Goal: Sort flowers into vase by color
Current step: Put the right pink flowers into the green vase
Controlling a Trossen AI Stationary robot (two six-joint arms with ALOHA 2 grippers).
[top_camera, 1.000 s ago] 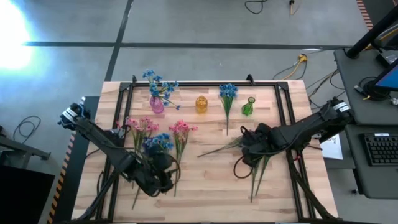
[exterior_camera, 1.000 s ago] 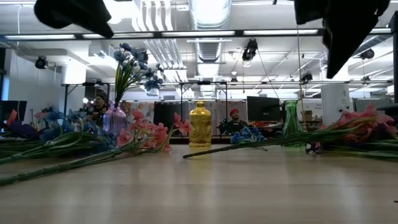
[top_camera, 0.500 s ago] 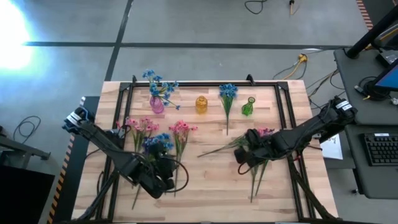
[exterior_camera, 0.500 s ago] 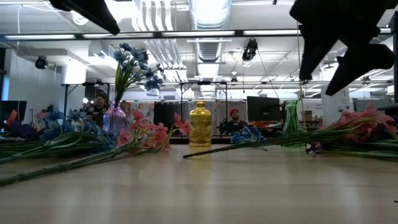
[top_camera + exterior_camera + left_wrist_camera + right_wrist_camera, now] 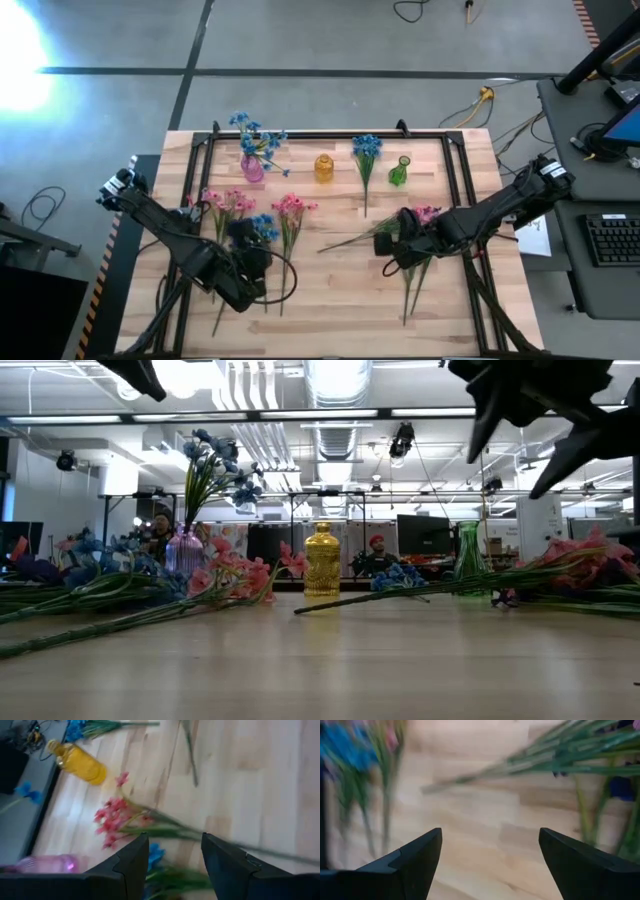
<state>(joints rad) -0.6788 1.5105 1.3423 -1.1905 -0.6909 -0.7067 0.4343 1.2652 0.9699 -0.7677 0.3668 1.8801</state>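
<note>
Loose flowers lie flat on the wooden table: two pink sprigs (image 5: 225,204) (image 5: 292,208) and a blue one (image 5: 263,227) at the left, a blue sprig (image 5: 366,150) at the far middle, and a bundle of stems (image 5: 412,268) with pink blossoms (image 5: 428,212) at the right. Blue flowers (image 5: 256,134) stand in the pink vase (image 5: 252,168). The yellow vase (image 5: 323,167) and green vase (image 5: 399,172) hold none. My left gripper (image 5: 255,258) hovers open above the left sprigs (image 5: 117,817). My right gripper (image 5: 398,248) hovers open over the right bundle (image 5: 560,762). Neither holds anything.
The three vases stand in a row near the table's far edge. A black frame (image 5: 455,170) runs round the tabletop. Bare wood (image 5: 340,290) lies between the two flower groups. Desks with a keyboard (image 5: 612,240) stand beyond the table's right side.
My left gripper has risen above the left sprigs and rolled a little about its own axis. My right gripper has rolled strongly about its own axis while staying over the right bundle. Both stay open. The flowers have not moved.
</note>
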